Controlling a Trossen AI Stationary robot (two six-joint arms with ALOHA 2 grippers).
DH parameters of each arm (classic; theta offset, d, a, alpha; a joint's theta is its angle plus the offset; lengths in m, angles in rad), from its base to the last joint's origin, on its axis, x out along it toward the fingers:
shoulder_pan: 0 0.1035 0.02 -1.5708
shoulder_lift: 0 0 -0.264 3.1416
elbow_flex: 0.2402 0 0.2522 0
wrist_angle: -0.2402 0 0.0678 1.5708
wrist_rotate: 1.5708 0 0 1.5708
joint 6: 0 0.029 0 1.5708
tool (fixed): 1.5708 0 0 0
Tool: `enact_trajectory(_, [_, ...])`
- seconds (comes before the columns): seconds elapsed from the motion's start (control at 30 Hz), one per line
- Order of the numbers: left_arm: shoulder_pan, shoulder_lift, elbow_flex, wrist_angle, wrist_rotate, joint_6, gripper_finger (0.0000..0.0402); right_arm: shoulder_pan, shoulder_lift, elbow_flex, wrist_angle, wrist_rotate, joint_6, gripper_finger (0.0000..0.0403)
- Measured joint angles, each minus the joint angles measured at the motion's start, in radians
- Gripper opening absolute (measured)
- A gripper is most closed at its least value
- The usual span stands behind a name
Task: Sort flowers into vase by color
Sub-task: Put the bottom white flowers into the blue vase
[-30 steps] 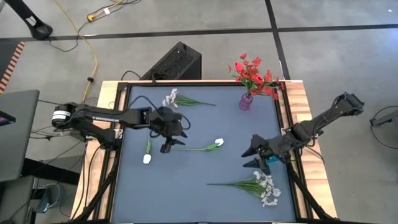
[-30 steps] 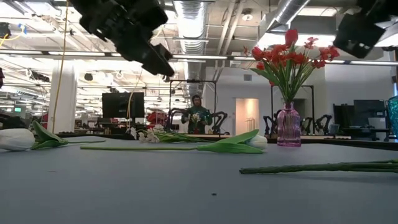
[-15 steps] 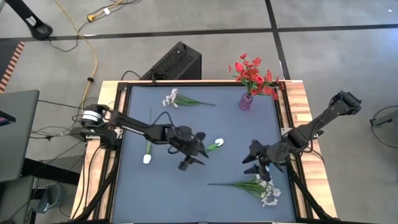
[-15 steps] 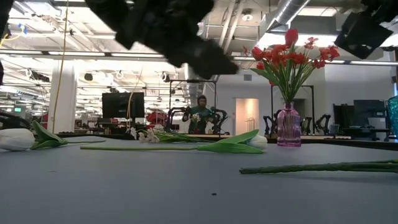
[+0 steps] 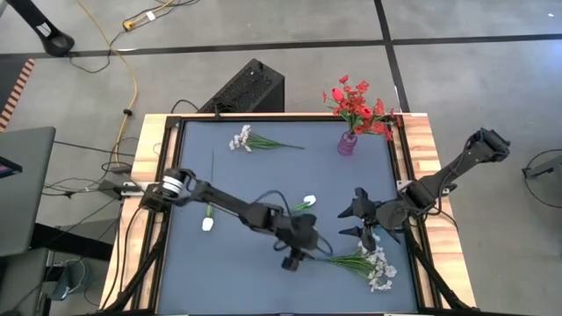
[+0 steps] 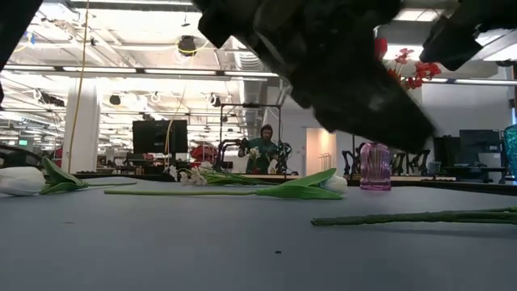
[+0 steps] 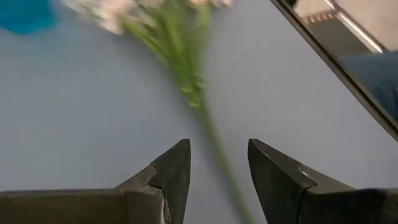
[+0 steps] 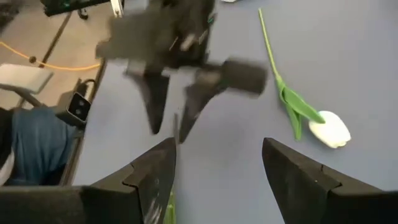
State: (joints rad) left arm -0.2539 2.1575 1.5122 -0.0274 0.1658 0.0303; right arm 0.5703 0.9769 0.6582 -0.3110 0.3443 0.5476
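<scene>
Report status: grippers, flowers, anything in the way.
Left gripper open, empty, over white spray's stem. Right gripper open, empty, close beside. Red flowers in pink vase; white ones loose. Arms crowding.

The high view looks down at a slant from well above, taking in the whole table [image 5: 281, 167] and the floor around it. The low view sits at tabletop height, facing level across the surface into the room — its lens close under an arm. Each wrist view looks forward past its own fingers, close to the surface. The left and high views share the white spray [image 7: 168, 37] [image 5: 364, 263]; the right and low views share a white tulip [image 8: 326, 127] [image 6: 323, 184].
</scene>
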Motion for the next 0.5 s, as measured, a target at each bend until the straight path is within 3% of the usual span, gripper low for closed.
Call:
enact_trajectory(0.17, [-0.06,0.107,0.103,-0.036,-0.092,-0.003,0.0148,0.034,0.033,0.0,0.0,0.016,0.039,0.0265])
enact_trajectory(0.33, [-0.082,0.156,0.117,-0.044,-0.251,-0.049,0.0148,0.069,0.08,0.0,0.001,0.053,0.117,0.0265])
enact_trajectory(0.5, [-0.08,0.159,0.118,-0.067,-0.242,-0.12,0.0148,0.085,0.115,0.0,0.012,0.061,0.189,0.0265])
